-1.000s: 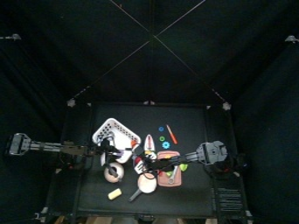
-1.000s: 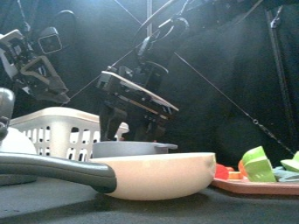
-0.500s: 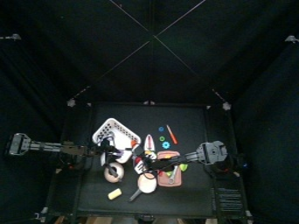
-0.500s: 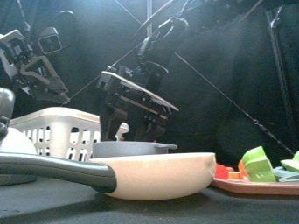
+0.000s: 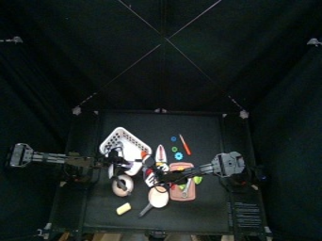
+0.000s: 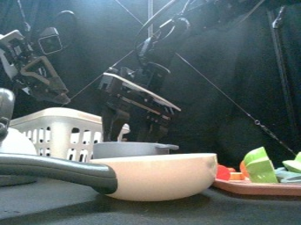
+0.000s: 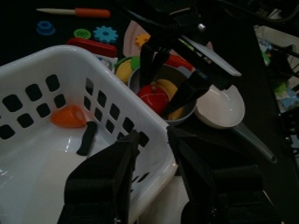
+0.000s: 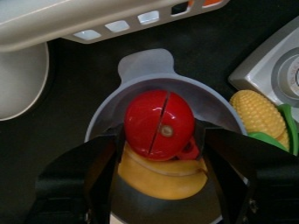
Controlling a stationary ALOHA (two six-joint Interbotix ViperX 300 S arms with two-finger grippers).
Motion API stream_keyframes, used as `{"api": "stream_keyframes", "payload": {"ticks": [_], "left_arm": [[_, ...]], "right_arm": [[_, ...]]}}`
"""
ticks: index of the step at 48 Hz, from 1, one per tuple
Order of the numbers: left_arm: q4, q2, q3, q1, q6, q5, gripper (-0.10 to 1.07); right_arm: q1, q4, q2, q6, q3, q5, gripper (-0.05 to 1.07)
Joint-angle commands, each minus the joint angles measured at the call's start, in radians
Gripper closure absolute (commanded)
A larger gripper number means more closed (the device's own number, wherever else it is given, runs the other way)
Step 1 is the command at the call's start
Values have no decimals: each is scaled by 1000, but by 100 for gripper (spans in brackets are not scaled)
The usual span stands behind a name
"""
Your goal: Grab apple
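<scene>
Black curtains are enclosing the small black table [image 5: 201,215]. A white basket [image 7: 47,105] is sitting beside the grey bowl [image 8: 140,74] holding the apple [image 8: 163,125]. The right gripper [image 8: 163,162] is hanging released around it; the left gripper [image 7: 149,157] is resting released over the basket.

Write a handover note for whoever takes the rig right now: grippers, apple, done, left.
Right gripper: open wide, poised over the apple, jaws on either side of it, not closed.
Left gripper: resting above the white basket, holding nothing that shows.
Apple: red, sitting in a small grey bowl on top of a yellow piece, with a corn cob next to the bowl.
Done: approach and lining up over the apple.
Left: close on the apple, then lift it out of the bowl.
</scene>
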Motion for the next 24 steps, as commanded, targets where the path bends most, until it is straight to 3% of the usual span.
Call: {"api": "stream_keyframes", "payload": {"ticks": [1, 8, 18, 24], "left_arm": [[-2, 2, -12, 2, 0, -3, 23], [0, 2, -12, 2, 0, -3, 23], [-2, 2, -12, 2, 0, -3, 23], [0, 2, -12, 2, 0, -3, 23]], "right_arm": [[-8, 0, -20, -2, -18, 2, 12], [-6, 0, -20, -2, -20, 2, 16], [-8, -2, -20, -2, -20, 2, 34], [-8, -2, -20, -2, -18, 0, 35]]}}
